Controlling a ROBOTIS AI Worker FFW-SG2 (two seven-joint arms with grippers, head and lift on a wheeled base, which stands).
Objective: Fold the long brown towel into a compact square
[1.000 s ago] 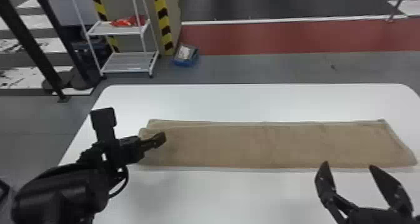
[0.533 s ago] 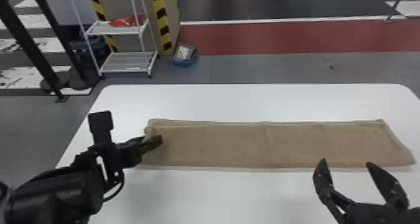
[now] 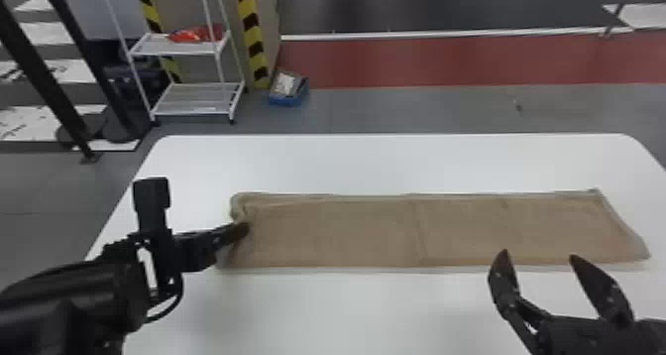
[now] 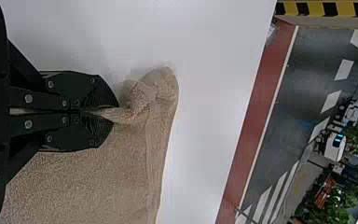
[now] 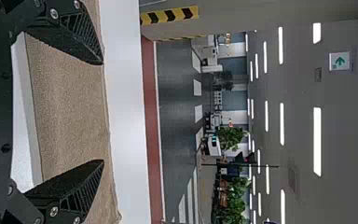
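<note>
A long brown towel (image 3: 347, 235) stretches across a white bench (image 3: 396, 163), its length running roughly parallel to the bench's far edge. On the bench's left side, the black left hand (image 3: 243, 229) pinches a small gathered fold at the towel's end. Over the bench's near right part, the right hand (image 3: 539, 256) holds its two fingers spread wide, with nothing between them. Behind the bench lies a gray floor (image 3: 396, 108), crossed farther beyond it by a red strip (image 3: 421, 61). Beyond the bench's far left corner stand a white metal rack (image 3: 193, 98), a red item (image 3: 198, 34) on its upper shelf, and yellow-and-black striping (image 3: 251, 29); a blue box (image 3: 288, 98) sits beside the rack. High in the room beyond the bench are a green arrow sign (image 5: 339, 61) and bright strip lights (image 5: 317, 140), above leafy plants (image 5: 233, 137).
</note>
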